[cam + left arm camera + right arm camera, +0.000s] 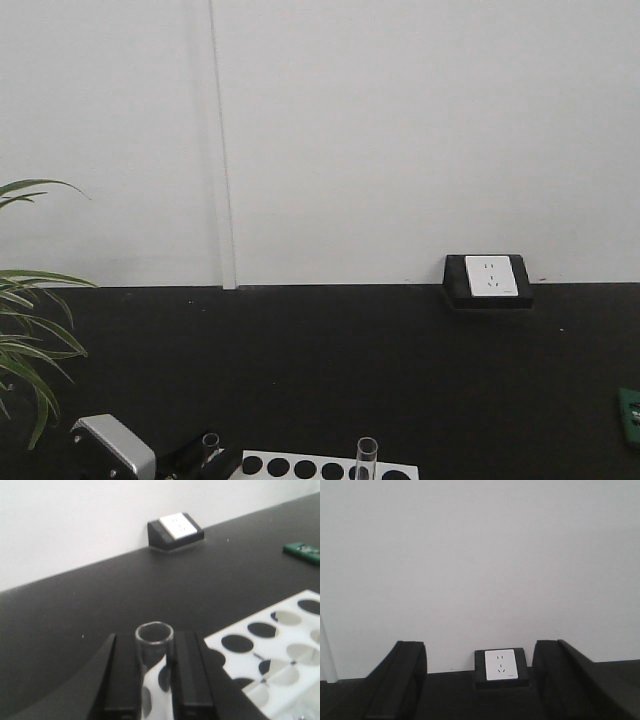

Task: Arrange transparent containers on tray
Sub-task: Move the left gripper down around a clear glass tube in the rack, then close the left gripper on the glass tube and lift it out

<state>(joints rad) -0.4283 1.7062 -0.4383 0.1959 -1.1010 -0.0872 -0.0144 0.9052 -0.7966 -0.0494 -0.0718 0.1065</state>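
Left end effector (150,647) pinches clear glass test tube (154,639), lower part cut off, beside white rack w/ round dark holes (280,647), also cropped. Right end effector (481,680) spread; black surface (100,610) runs to wall (75,520).

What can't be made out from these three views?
- Test tube in the left gripper: lower end cut by the left wrist view's bottom edge.
- White rack: mostly below the front view's bottom edge.
- Green object: cut by the front view's right edge, blurred in the left wrist view; unidentifiable.
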